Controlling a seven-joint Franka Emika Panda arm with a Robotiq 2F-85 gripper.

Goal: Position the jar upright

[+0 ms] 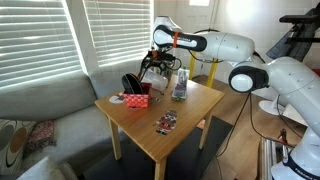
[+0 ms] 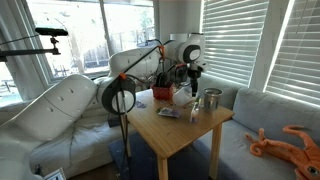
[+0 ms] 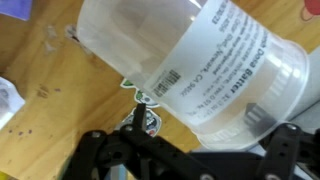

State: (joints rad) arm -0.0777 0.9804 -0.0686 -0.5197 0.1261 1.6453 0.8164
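Note:
The jar (image 3: 190,60) is whitish-translucent plastic with a printed label and fills the wrist view. It lies tilted across the picture, its wide end towards the bottom right. My gripper (image 3: 205,130) is open at its wide end, with one dark finger on each side. In both exterior views the gripper (image 1: 155,66) (image 2: 190,76) hangs over the far part of the wooden table (image 1: 200,102) with the jar (image 1: 152,74) (image 2: 181,95) close to it, just above the tabletop.
A red box (image 1: 136,99) and black headphones (image 1: 130,84) sit near one table corner. A slim clear glass (image 1: 180,86) and a grey cup (image 2: 212,98) stand close by. Stickers (image 1: 167,122) lie near the front edge. A sofa surrounds the table.

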